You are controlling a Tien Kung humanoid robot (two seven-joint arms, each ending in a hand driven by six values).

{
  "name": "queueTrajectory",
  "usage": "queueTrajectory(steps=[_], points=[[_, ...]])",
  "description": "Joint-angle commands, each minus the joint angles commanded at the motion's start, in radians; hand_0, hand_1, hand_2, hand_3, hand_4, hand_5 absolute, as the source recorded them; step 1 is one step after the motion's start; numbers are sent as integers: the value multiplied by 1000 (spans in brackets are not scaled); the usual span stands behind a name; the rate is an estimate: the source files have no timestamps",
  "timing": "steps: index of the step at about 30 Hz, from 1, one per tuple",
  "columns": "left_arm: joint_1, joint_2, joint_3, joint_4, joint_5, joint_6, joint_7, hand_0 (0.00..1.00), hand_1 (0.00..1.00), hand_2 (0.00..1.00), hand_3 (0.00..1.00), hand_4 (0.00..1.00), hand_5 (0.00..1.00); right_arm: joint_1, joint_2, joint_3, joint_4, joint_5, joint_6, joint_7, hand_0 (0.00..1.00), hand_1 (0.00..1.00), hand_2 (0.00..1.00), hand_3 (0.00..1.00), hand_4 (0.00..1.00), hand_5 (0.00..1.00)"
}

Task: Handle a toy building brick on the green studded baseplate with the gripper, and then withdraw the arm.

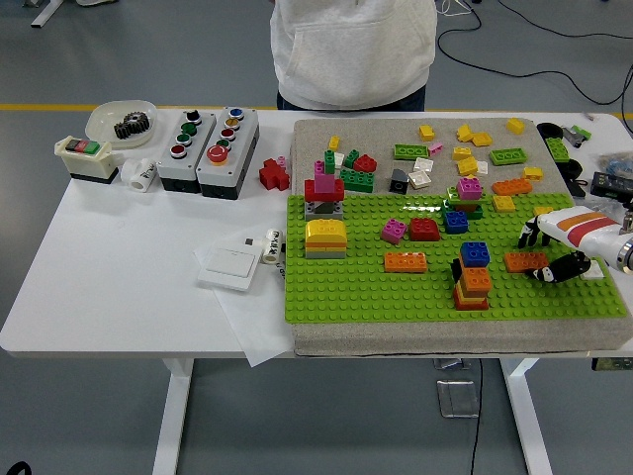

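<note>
- The orange brick (525,261) lies flat on the green studded baseplate (346,292), near its right side.
- The right hand (554,252) comes in from the right edge; its black fingers (556,267) are curled just beside the right end of this brick (I cannot tell if they really grasp it or only touch it).
- To the left of the brick stands a small tower (473,275), blue on top, orange and red below.
- Further left are another orange brick (406,262), a red brick (424,230) and a yellow block (325,237).
- Loose bricks lie on the grey mat (396,134) behind the baseplate.
- On the white counter (119,277) are two button boxes (208,139).
- A person in a light hoodie (353,49) stands at the far side.
</note>
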Motion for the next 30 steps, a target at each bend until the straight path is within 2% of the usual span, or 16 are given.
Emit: queueTrajectory(steps=[1,6,7,30], points=[[0,0,-1,0,1,0,0,561,639,697,622,643,764,-1,0,0,0,-1,1,0,440,476,555,563,745,294],[3,0,-4,0,5,-2,2,561,639,697,622,643,764,-4,2,0,0,-2,1,0,440,476,555,563,745,294],[4,-1,-4,0,6,-3,2,561,638,697,622,643,763,-5,2,-1,0,-2,0,1,408,448,530,548,734,289],[1,0,-7,-1,14,-6,2,560,639,698,623,643,762,-12,1,7,1,-8,-24,12,322,405,504,531,699,300]])
